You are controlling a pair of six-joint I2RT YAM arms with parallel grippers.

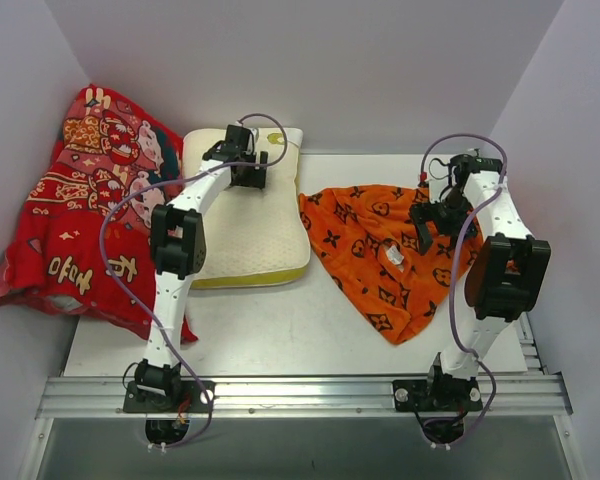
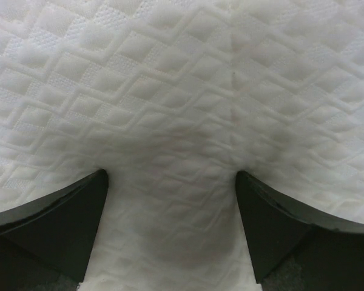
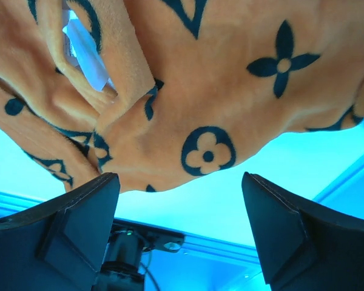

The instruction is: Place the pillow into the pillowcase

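The cream-white quilted pillow [image 1: 255, 215] lies flat at the back middle of the table, a yellow-green band along its near edge. My left gripper [image 1: 242, 160] hovers low over its far end, open, and the quilted pillow [image 2: 170, 109] fills the left wrist view between the spread fingers. The orange pillowcase [image 1: 380, 255] with black flower motifs lies crumpled to the right. My right gripper [image 1: 435, 222] stands open at its right edge. In the right wrist view the pillowcase [image 3: 218, 103] lies just beyond the fingertips, nothing held.
A red cloth [image 1: 80, 200] printed with cartoon figures is heaped against the left wall. White walls close in the back and both sides. The metal rail [image 1: 300, 395] carrying both arm bases runs along the table's near edge.
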